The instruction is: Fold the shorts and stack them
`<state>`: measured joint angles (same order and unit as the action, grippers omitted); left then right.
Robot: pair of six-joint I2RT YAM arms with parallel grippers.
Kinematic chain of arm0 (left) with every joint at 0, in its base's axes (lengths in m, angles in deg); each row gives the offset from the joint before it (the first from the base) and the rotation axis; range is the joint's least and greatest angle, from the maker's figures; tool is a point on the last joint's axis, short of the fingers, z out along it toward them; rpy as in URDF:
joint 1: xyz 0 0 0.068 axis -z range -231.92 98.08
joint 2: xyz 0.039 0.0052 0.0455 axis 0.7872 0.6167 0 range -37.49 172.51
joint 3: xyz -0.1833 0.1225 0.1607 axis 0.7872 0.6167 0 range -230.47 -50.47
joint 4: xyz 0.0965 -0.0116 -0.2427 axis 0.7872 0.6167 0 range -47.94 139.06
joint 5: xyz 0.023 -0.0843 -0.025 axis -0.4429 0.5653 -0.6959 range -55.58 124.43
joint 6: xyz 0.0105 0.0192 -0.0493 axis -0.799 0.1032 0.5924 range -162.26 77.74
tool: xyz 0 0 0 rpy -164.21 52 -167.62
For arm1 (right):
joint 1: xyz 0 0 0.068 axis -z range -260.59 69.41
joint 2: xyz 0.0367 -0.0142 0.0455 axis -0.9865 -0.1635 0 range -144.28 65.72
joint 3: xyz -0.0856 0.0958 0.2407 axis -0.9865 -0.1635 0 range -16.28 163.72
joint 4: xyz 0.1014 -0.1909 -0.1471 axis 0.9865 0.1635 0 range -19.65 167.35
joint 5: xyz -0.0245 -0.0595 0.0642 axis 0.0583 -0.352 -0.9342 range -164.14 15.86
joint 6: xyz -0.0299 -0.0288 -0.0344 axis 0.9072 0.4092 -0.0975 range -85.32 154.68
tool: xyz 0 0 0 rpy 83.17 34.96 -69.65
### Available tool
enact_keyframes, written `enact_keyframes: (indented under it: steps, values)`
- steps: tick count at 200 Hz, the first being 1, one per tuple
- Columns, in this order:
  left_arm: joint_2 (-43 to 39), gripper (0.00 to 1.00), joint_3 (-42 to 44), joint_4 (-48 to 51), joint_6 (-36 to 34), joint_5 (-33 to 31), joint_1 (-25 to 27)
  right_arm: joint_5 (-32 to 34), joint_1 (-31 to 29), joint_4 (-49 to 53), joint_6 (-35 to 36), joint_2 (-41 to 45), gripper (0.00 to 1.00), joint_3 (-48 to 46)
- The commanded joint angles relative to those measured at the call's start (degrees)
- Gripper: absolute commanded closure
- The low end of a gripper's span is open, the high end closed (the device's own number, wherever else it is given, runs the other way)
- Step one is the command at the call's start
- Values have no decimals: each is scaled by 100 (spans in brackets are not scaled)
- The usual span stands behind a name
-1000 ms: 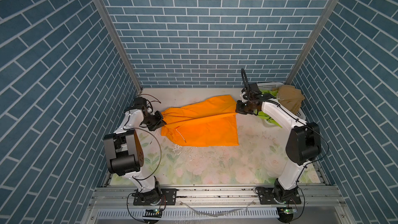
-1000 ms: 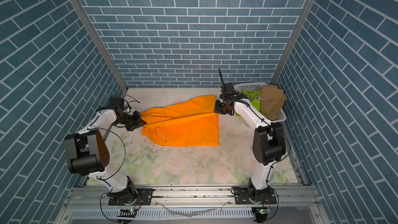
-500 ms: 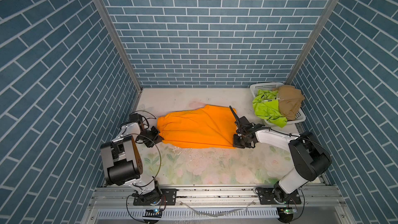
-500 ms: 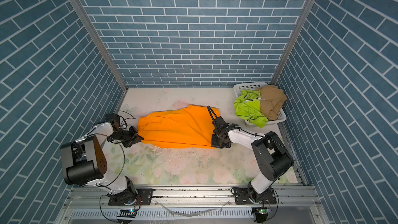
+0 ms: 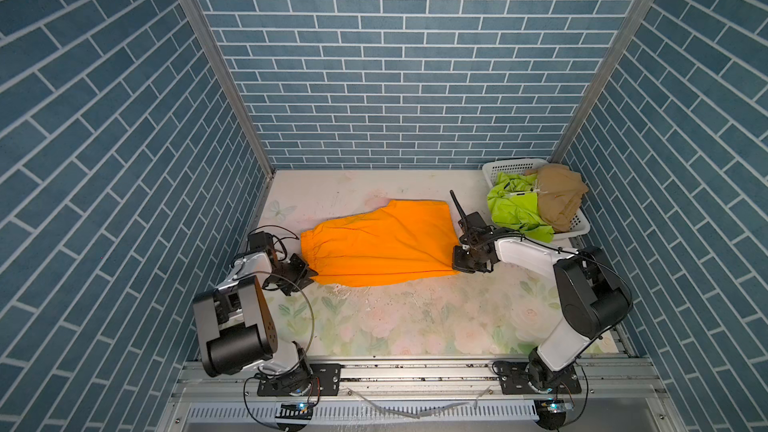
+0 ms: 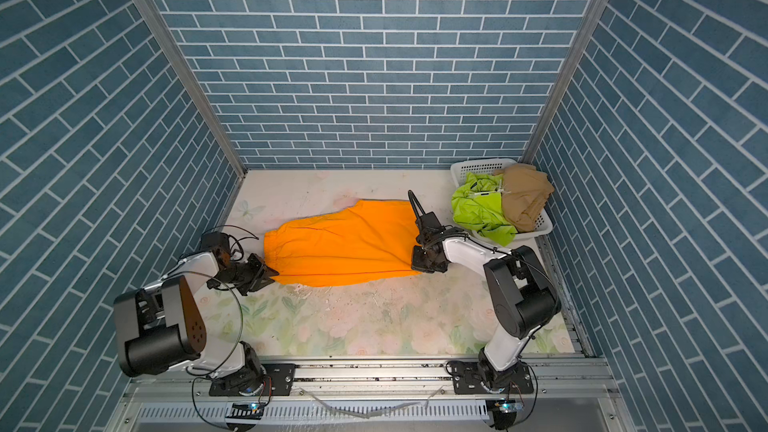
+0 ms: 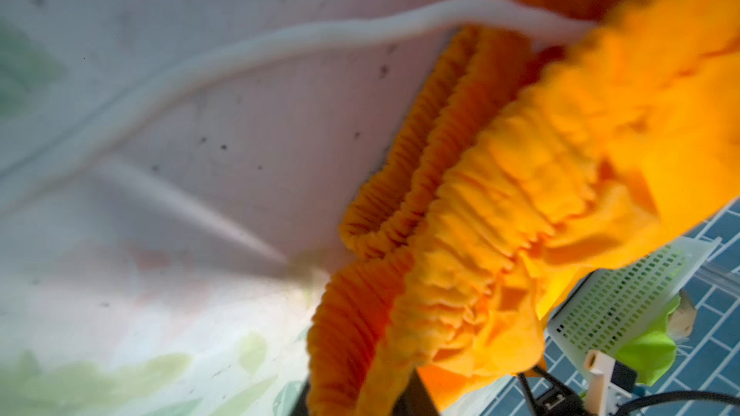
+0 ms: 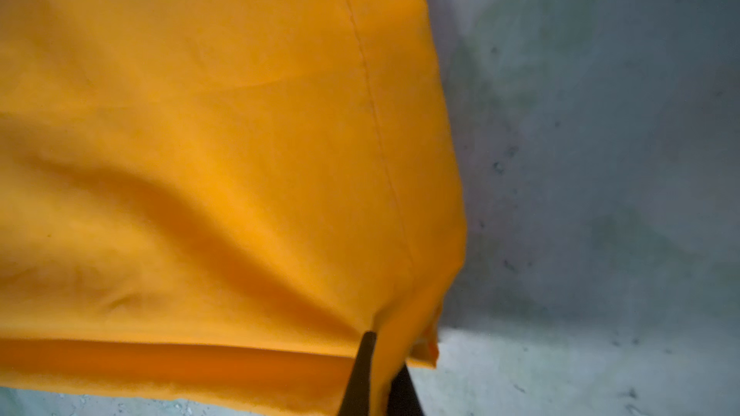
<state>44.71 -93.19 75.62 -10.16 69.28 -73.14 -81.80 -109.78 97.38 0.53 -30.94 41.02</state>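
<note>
The orange shorts [image 5: 382, 243] [image 6: 345, 247] lie folded lengthwise on the table, gathered waistband to the left and leg hems to the right. My left gripper [image 5: 311, 274] [image 6: 272, 274] sits at the waistband's near corner. Its jaws stand apart in the left wrist view, with the bunched waistband [image 7: 460, 234] still draped between them. My right gripper [image 5: 457, 263] [image 6: 415, 263] [image 8: 384, 386] is at the near hem corner, pinching a fold of orange cloth [image 8: 200, 154]. The lime green shorts [image 5: 513, 209] [image 6: 478, 209] and the tan shorts [image 5: 559, 195] [image 6: 525, 193] are heaped in the basket.
The white perforated basket [image 5: 513, 166] [image 6: 478, 164] stands at the back right corner, close behind my right arm. A white drawstring [image 7: 280, 42] trails from the waistband over the floral table cover [image 5: 415, 317]. Blue brick walls close in three sides.
Both grippers carried the shorts' far edge toward the front and down, folding the shorts in half. The left jaws have come apart; the right still pinches the hem.
</note>
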Motion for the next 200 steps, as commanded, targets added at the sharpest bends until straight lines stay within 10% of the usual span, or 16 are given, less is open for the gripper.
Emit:
enact_keyframes:
  steps: [1,44,51,74,115,200]
  values:
    - [-392,53,-193,135,-147,-331,-74,300,69,592,361,-12,78,213]
    - [-824,18,-1167,1051,-497,-1760,-80,300,138,1161,697,308,37,1126]
    - [-835,1,-1287,985,-443,-1696,-64,300,199,1243,775,270,32,1364]
    - [-658,0,-1448,260,91,-709,255,-72,517,1341,989,-214,20,2265]
    - [215,0,-1601,-464,634,-533,1374,-445,700,1384,1461,-1864,15,4229]
    - [1387,0,-1634,-421,521,-1081,1038,-1335,1029,1106,1420,-3861,29,6070]
